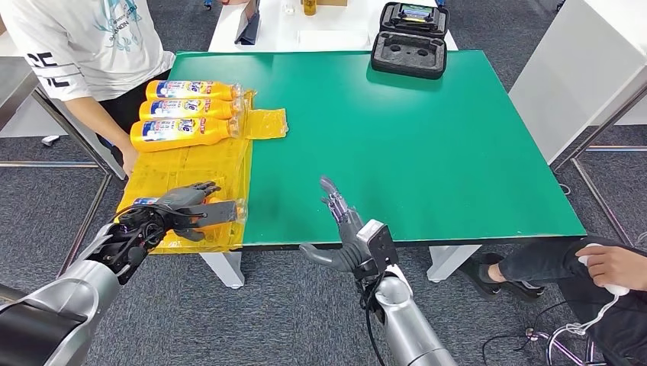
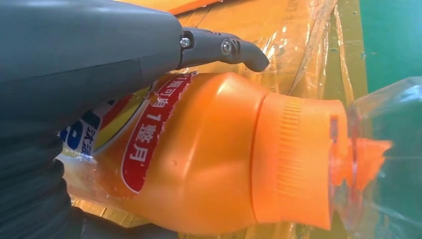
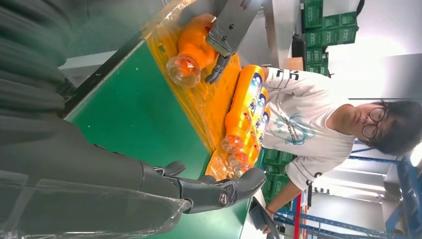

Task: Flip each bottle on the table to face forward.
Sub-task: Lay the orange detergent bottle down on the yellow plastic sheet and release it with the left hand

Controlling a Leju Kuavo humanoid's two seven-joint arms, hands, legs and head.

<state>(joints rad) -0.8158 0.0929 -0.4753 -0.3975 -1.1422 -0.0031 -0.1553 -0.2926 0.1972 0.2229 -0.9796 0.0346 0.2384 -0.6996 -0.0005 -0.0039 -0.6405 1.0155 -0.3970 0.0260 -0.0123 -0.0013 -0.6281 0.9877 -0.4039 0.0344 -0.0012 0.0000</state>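
Three orange bottles (image 1: pixel 179 132) lie side by side, labels up, on yellow plastic film (image 1: pixel 191 164) at the green table's (image 1: pixel 427 145) left side. Another orange bottle (image 2: pixel 224 154) lies near the front left corner; my left hand (image 1: pixel 183 210) is open around the body, its clear cap (image 1: pixel 238 211) pointing right. In the right wrist view this bottle (image 3: pixel 191 47) appears with my left hand's fingers (image 3: pixel 219 69) around it, and the three bottles (image 3: pixel 244 114) lie beyond it. My right hand (image 1: pixel 343 229) hovers open at the table's front edge, holding nothing.
A person in a white shirt (image 1: pixel 84 38) stands at the table's left rear corner. A black foam-lined case (image 1: pixel 410 40) lies open at the far edge. Another person's hand (image 1: pixel 610 263) is at the lower right. A white table (image 1: pixel 305 27) stands behind.
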